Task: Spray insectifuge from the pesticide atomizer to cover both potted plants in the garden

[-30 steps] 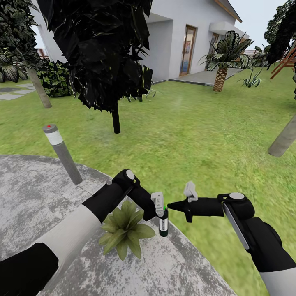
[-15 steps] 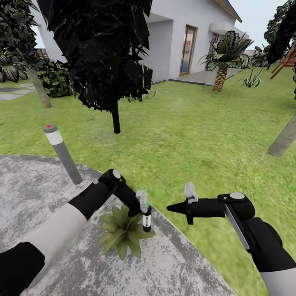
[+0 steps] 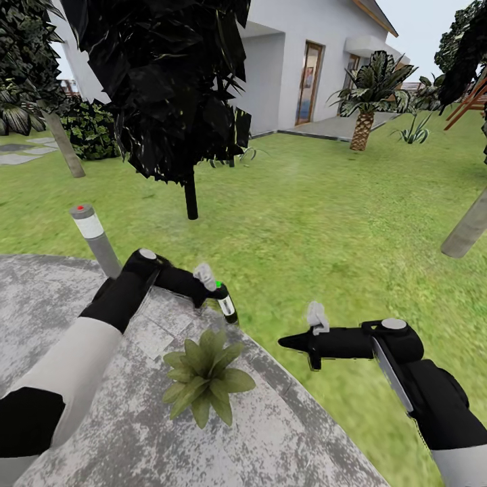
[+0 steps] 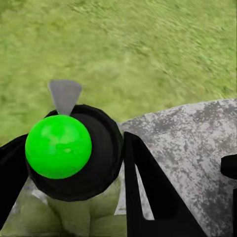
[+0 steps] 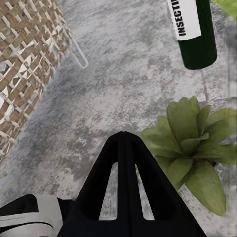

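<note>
My left gripper (image 3: 208, 292) is shut on the pesticide atomizer (image 3: 227, 308), a dark bottle with a white label and pale grey spray head. It is held tilted in the air just beyond a potted plant (image 3: 203, 375) on the patio. In the left wrist view the atomizer (image 4: 74, 153) sits between the black fingers (image 4: 148, 197), a green marker on it. My right gripper (image 3: 291, 343) is shut and empty, to the right of the plant. In the right wrist view the bottle (image 5: 195, 29) hangs above the plant (image 5: 192, 143), past the closed gripper (image 5: 124, 136).
A grey bollard lamp (image 3: 91, 233) with a red dot stands at the paved patio's (image 3: 81, 325) edge behind my left arm. A dark tree (image 3: 191, 196) rises from the lawn ahead. A woven basket (image 5: 24, 64) lies on the paving. A pale trunk (image 3: 467, 230) stands at right.
My left arm has lifted the atomizer and carried it left and away from me, tilting it; it was beside the plant and now hangs beyond it. The right arm has barely moved.
</note>
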